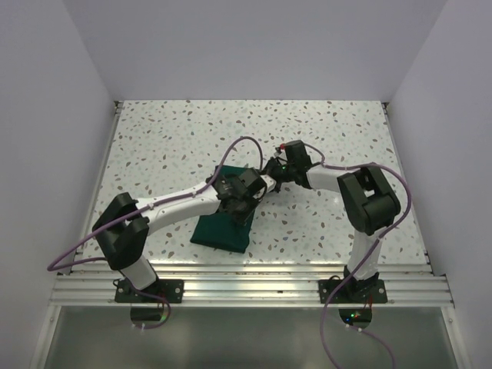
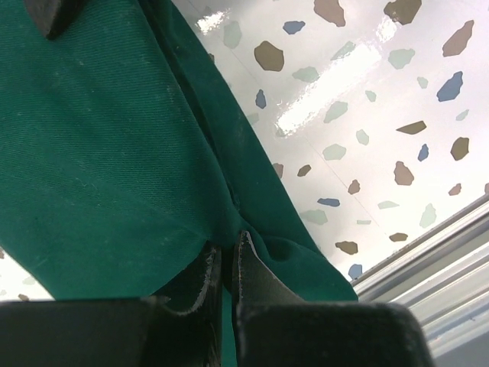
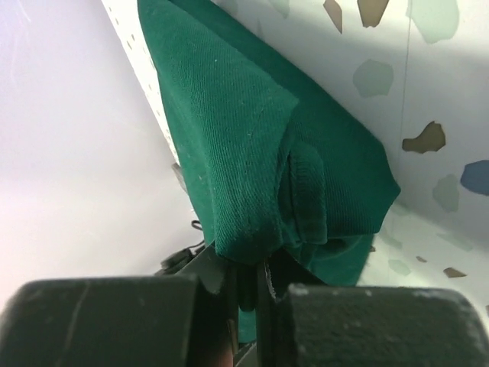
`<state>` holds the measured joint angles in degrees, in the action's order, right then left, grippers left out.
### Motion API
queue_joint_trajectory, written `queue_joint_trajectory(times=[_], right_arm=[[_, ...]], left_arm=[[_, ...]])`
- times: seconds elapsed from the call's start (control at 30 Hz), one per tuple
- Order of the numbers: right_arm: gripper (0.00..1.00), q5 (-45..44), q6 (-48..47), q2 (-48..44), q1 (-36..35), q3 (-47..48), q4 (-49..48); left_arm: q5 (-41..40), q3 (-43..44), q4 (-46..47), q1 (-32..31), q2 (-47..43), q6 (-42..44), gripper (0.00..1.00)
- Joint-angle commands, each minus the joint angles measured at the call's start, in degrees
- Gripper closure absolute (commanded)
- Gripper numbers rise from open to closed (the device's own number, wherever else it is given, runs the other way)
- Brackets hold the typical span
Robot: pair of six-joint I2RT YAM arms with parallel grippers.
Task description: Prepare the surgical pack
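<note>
surgical pack [image 1: 223, 231] folded on worktop [image 1: 323, 131], long axis near-to-far | left gripper [image 2: 227, 256] fingers pinched on its edge | right gripper [image 3: 248, 279] fingers pinched on far corner | 2 arms equally near

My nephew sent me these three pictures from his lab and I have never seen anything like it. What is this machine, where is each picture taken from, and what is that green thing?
These are two small robot arms bolted side by side at the near edge of a speckled table. The wide picture comes from a fixed camera above and behind them. The two close-ups come from cameras on the arms' wrists, so each shows its own fingers at the bottom.

The green thing is a dark green cloth, the surgical pack, lying folded on the table. Nothing else lies there.

The left gripper is shut on a fold of the cloth. The right gripper is shut on another edge of it, where the layers bunch together. So both arms hold the same cloth, at its far end.
</note>
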<state>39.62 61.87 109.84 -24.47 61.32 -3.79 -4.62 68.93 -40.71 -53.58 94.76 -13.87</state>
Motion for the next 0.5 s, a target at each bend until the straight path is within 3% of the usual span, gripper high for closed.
queue_joint_trajectory(times=[0.0, 0.2, 0.37, 0.47], right_arm=[[1.0, -4.5, -3.8, 0.1, 0.6, -2.0, -6.2], [1.0, -9.5, -6.3, -4.8, 2.2, -8.1, -5.3], [1.0, -10.5, -6.1, -10.6, 6.7, -17.3, -8.0], [1.0, -11.4, -6.6, -13.8, 8.3, -21.1, -8.8]], left_arm=[[2.2, -3.1, 1.6, -1.5, -2.5, 0.9, 1.0], [1.7, -5.7, 3.6, -1.5, -0.1, 0.0, 1.0], [-1.4, -5.2, 4.4, -1.4, 0.6, 0.0, 0.75], [-1.4, -3.5, 3.7, -0.8, 0.4, -0.2, 0.67]])
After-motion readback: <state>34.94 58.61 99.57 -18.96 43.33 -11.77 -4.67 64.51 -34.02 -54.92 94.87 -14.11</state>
